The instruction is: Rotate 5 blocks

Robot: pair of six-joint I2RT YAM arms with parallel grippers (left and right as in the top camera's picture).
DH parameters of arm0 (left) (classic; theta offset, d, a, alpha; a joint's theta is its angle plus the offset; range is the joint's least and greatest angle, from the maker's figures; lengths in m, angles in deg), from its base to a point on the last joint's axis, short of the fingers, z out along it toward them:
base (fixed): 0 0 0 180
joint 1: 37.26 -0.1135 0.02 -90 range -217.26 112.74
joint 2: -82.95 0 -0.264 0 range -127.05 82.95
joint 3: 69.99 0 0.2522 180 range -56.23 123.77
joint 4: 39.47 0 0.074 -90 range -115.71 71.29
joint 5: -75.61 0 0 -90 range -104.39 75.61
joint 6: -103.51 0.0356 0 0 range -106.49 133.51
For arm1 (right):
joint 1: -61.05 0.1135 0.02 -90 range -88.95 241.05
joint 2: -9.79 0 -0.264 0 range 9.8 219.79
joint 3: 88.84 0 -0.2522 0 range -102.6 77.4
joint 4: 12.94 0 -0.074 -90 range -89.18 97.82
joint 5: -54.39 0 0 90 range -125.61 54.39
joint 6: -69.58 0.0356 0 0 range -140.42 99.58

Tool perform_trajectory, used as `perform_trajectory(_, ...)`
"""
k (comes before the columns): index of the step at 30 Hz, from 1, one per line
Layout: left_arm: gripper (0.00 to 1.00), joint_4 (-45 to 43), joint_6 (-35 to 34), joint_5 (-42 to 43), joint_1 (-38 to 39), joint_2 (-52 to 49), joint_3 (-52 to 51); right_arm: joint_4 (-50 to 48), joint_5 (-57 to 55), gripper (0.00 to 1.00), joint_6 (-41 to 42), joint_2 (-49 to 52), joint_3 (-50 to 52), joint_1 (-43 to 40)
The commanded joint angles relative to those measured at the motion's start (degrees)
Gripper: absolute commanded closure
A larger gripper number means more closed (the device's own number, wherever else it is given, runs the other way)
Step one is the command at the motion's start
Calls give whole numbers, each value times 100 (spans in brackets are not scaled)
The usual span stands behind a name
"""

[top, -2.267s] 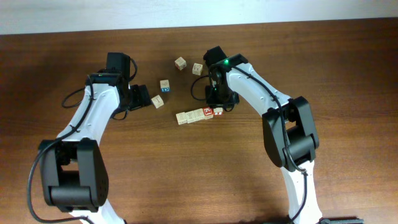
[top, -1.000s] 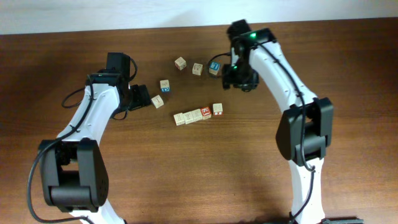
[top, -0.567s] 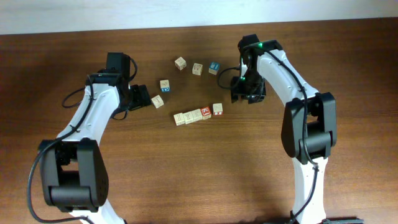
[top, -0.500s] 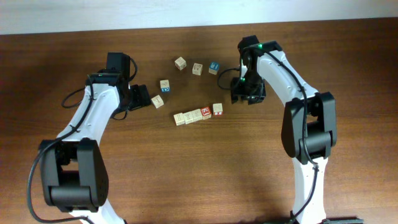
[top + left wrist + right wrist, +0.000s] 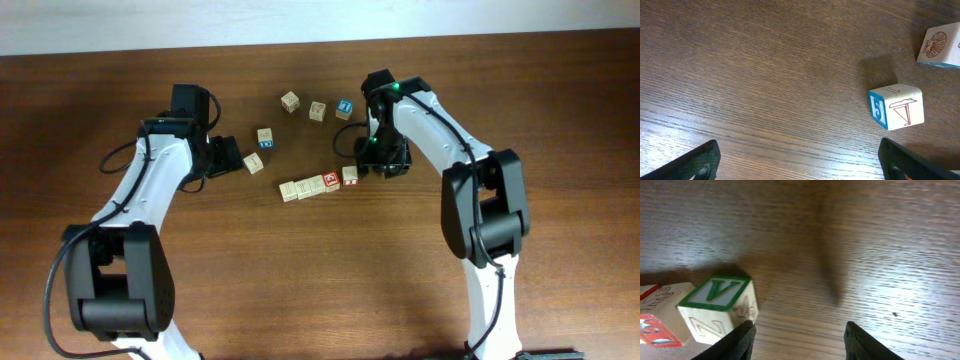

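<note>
The right gripper (image 5: 376,163), spread and empty, has moved beside the row of pale wooden alphabet cubes (image 5: 318,184). The left gripper (image 5: 800,161) stays spread.

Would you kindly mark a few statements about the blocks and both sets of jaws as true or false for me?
1. The right jaws hold nothing. True.
2. The green V block sits between the right jaws. False: it lies off to one side of them, outside the gap.
3. The left jaws stand wide open. True.
4. The blue-faced cube is part of the row of blocks. False: it stands apart from that row.
</note>
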Motion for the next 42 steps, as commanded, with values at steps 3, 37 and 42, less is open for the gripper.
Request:
perform_trajectory(3, 1, 4, -72, 20, -9, -26, 105, -39, 118, 42, -48, 9, 46, 157)
perform_trajectory(37, 1, 7, -72, 22, -9, -26, 105, -883, -562, 61, -37, 15, -376, 678)
perform_trajectory(42, 1, 4, -72, 20, -9, -26, 107, -1108, -557, 61, -35, 15, -192, 772)
